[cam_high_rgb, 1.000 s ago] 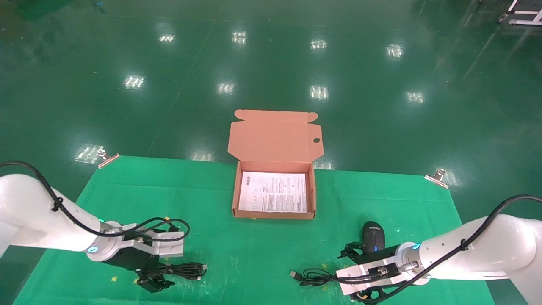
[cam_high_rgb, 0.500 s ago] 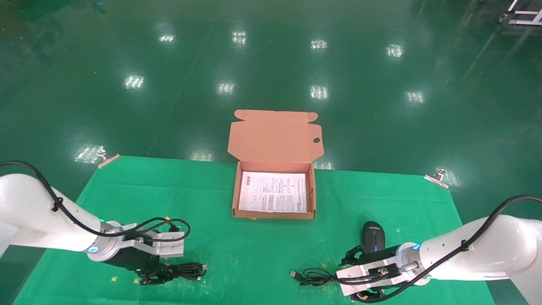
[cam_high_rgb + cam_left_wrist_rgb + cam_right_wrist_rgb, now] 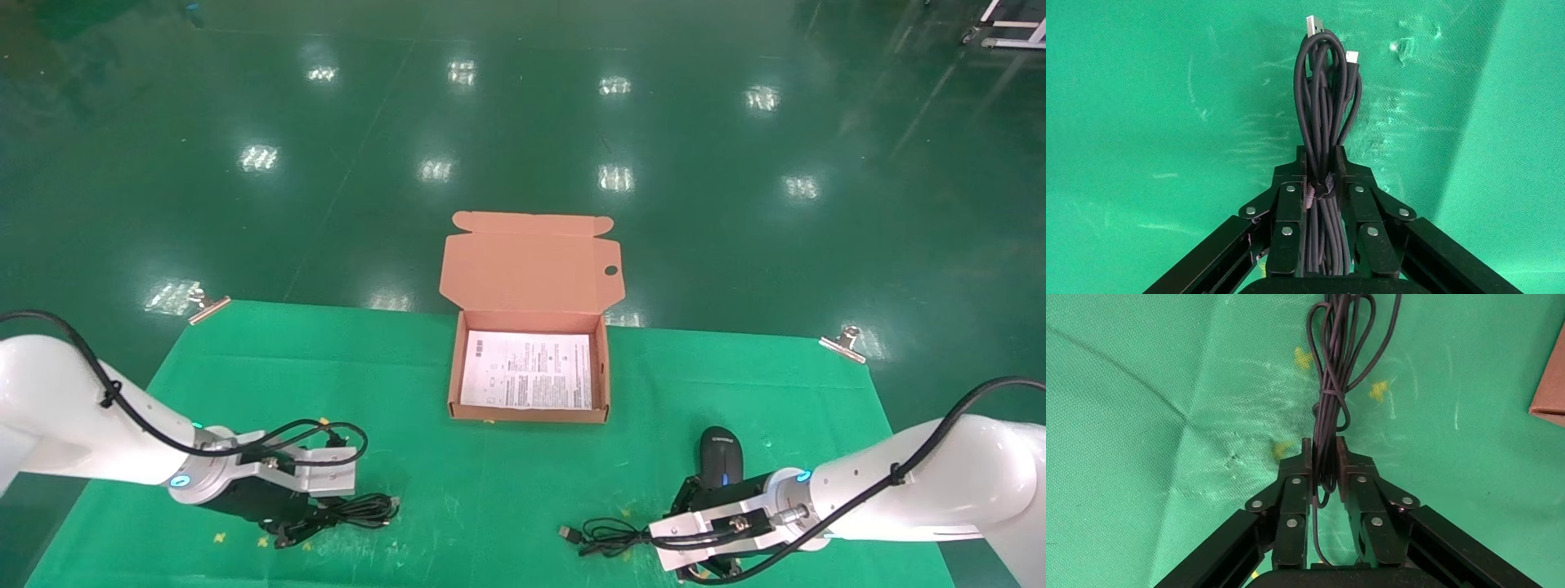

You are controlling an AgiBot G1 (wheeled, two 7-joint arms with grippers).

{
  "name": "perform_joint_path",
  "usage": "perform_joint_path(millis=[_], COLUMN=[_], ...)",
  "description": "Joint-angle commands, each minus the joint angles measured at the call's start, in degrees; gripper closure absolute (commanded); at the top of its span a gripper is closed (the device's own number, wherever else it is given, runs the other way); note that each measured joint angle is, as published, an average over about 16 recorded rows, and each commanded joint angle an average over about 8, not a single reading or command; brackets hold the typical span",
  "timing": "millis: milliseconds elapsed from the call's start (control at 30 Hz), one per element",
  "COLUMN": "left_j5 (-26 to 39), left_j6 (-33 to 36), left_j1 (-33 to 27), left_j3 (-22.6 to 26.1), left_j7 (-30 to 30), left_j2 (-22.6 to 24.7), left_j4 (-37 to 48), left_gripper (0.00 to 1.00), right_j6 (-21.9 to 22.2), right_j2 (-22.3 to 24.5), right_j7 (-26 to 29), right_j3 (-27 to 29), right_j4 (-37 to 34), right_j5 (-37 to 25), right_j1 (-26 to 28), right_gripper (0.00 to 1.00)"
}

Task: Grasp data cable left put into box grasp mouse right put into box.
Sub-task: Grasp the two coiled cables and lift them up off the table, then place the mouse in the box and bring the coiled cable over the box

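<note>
The data cable (image 3: 359, 513), a black bundle with a silver USB plug, lies at the front left of the green mat. My left gripper (image 3: 286, 532) is shut on it; the left wrist view shows the bundle (image 3: 1322, 92) pinched between the jaws of that gripper (image 3: 1320, 154). The black mouse (image 3: 721, 457) sits at the front right, its thin cord (image 3: 605, 535) coiled to its left. My right gripper (image 3: 673, 535) is shut on the cord bundle (image 3: 1332, 373), as the right wrist view (image 3: 1324, 454) shows. The open box (image 3: 529, 415) stands at mid-table with its lid raised.
A white printed sheet (image 3: 527, 369) lies in the box. Metal clips (image 3: 208, 306) (image 3: 846, 339) hold the mat's far corners. A box corner (image 3: 1551, 392) shows in the right wrist view. Green floor lies beyond the table.
Both grippers have closed: the left on the data cable, the right on the mouse's cord bundle. The data cable has shifted slightly.
</note>
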Motion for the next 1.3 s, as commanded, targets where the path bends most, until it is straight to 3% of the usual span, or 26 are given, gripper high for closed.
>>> perform_joint_path(millis=[33, 200, 333, 500, 633, 867, 1100, 1300], left_j5=[0.0, -0.2, -0.5, 0.3, 2.2, 7.6, 12.4, 15.0], left_j6=[0.0, 0.2, 0.6, -0.8, -3.8, -9.3, -12.8, -14.0], left_j1=[0.0, -0.5, -2.6, -5.7, -6.9, -8.5, -10.7, -11.8], left_j3=[0.0, -0.2, -0.8, -1.5, -2.2, -3.3, -4.0, -4.0], left_j7=[0.0, 0.2, 0.9, 1.5, -0.7, -9.9, -17.0, -19.7], left_j2=[0.0, -0.6, -2.3, -5.4, -7.4, -7.3, -3.9, -2.4], left_j4=[0.0, -0.4, -2.9, -11.6, -21.2, -32.1, -34.7, -34.9], left_gripper=[1.0, 1.0, 1.0, 1.0, 1.0, 1.0, 1.0, 1.0], right_j6=[0.0, 0.1, 0.6, 2.4, 5.2, 10.2, 14.9, 14.7], right_j2=[0.0, 0.8, 4.2, 10.2, 11.8, 5.7, -4.0, -9.3], right_j7=[0.0, 0.2, 1.7, 6.1, 9.4, 9.1, 0.6, -6.7], right_j3=[0.0, 0.5, 2.7, 6.9, 9.6, 12.8, 15.3, 15.4], right_j4=[0.0, 0.5, 4.1, 12.8, 18.3, 17.3, 5.6, -3.9], right_j5=[0.0, 0.4, 2.2, 4.7, 4.6, 6.7, 11.5, 13.3], right_j1=[0.0, 0.5, 1.9, 4.6, 8.0, 15.3, 21.6, 25.5], right_gripper=[1.0, 1.0, 1.0, 1.0, 1.0, 1.0, 1.0, 1.0])
